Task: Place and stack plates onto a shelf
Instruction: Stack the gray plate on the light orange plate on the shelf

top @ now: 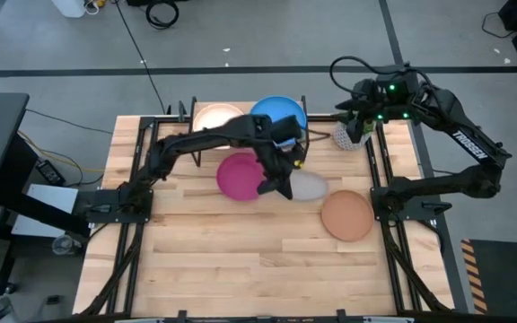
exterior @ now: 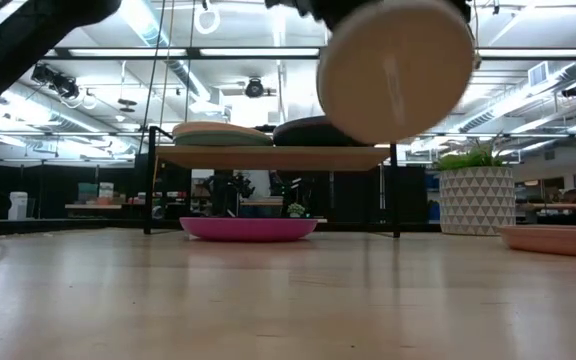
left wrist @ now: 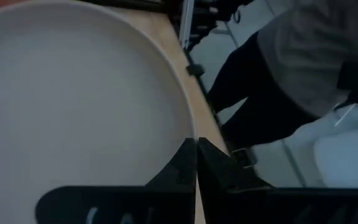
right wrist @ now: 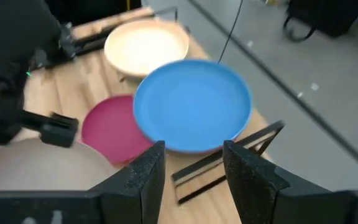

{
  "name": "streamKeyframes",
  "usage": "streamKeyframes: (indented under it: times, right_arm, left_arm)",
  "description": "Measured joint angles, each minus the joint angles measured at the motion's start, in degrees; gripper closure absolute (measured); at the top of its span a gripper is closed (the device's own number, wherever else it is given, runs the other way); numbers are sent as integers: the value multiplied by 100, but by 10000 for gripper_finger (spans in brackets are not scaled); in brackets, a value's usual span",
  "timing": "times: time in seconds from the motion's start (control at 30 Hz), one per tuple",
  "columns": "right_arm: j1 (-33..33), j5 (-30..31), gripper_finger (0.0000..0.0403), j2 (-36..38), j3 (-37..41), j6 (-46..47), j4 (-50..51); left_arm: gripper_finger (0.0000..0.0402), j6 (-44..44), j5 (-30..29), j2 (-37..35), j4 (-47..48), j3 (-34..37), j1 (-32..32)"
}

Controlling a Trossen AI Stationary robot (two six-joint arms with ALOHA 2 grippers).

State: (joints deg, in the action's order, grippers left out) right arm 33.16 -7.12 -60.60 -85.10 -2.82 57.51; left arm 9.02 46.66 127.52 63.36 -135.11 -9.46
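Above the table's middle, the left gripper [top: 283,184] pinches the rim of a grey plate [top: 308,186], held tilted clear of the tabletop (low view). Cream-white plate [top: 215,117] and blue plate [top: 279,114] rest on the shelf [exterior: 268,157]; magenta plate [top: 239,175] lies in front of it. Right gripper [right wrist: 191,165], fingers spread, hovers beside the shelf.

Place: robotics lab or workshop.
Floor: grey concrete floor [top: 240,36] with black tape lines.
Ceiling: exposed ducts and strip lights [exterior: 543,95].
Fittings: loose black cables [top: 162,13].
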Motion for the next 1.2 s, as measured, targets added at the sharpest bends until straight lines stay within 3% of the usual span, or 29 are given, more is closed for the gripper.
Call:
streamKeyframes:
  times: [0.23,0.33,0.5,0.67,0.77,1.2]
  right_arm:
    - [119,93,235,79,0,-149,-679]
    - [204,88,235,52,0,-183,-813]
    - [272,16,235,-28,0,-136,-828]
    - [278,-4,235,-116,0,-39,-871]
    - [278,-14,235,-165,0,-17,-876]
    - [278,-45,235,-207,2,182,-875]
  left_arm:
    - [397,-970,445,-933,130,235,-281]
    - [397,-1080,338,-1295,205,231,-461]
    - [397,-874,-545,-1941,631,231,-983]
    - [397,-205,-2554,-2266,1880,227,-1458]
    - [397,59,-3287,-2235,2497,265,-1698]
    - [397,345,-3717,-2265,2065,2565,-1893]
